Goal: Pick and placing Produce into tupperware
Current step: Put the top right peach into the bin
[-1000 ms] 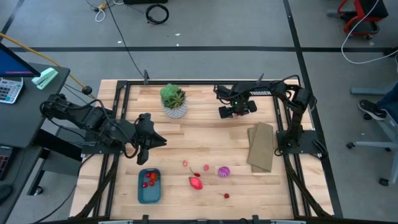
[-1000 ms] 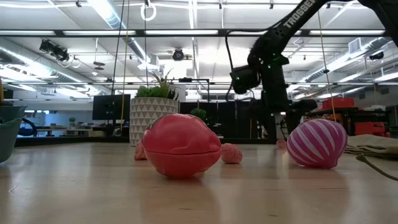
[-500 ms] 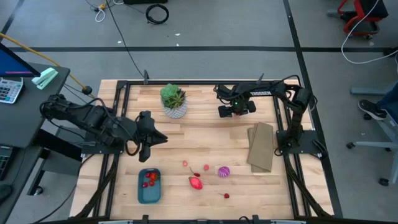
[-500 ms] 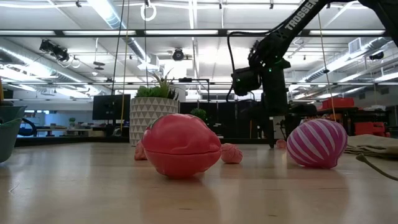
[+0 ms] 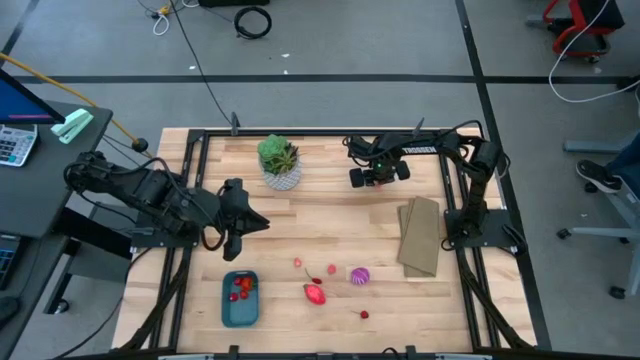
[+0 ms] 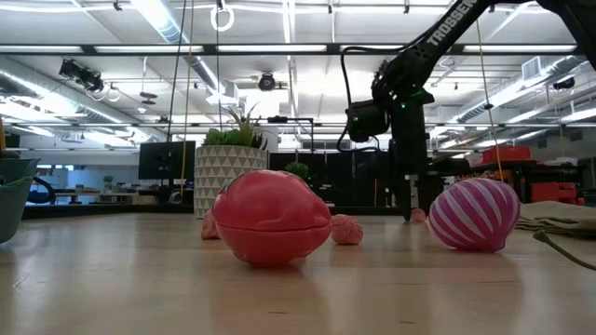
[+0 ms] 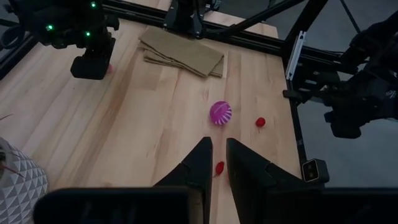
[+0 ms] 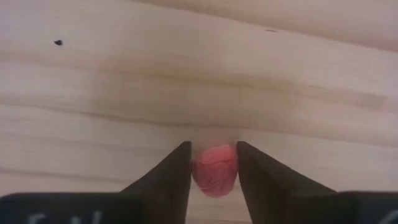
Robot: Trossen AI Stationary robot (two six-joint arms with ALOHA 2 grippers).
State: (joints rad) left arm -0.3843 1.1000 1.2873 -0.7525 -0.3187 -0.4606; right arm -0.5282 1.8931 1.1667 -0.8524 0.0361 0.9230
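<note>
My right gripper (image 5: 375,176) stands at the table's far middle, pointing down at the wood, its fingers closed around a tiny red round piece (image 8: 214,170). My left gripper (image 5: 258,224) hovers at the left, fingers nearly together and empty (image 7: 219,146). The blue-teal tupperware (image 5: 240,298) lies near the front left with a few red pieces in it. The oval red-pink piece (image 5: 315,294), the purple ribbed ball (image 5: 359,276) and loose tiny red pieces (image 5: 298,263) (image 5: 332,268) (image 5: 363,314) lie on the table at the front middle. My right gripper pinches the tiny red piece by its two opposite sides (image 8: 198,171) between the two fingers (image 8: 168,177). The fingers come from above, pointing down. The piece sits at table level (image 6: 418,215); whether it is lifted clear, I cannot tell.
A green plant in a white pot (image 5: 280,160) stands at the far side, left of my right gripper. Folded tan cardboard (image 5: 420,235) lies at the right. Black frame rails (image 5: 190,200) run along the table's edges.
My right gripper has shifted slightly toward the table's left edge, staying low at the table.
</note>
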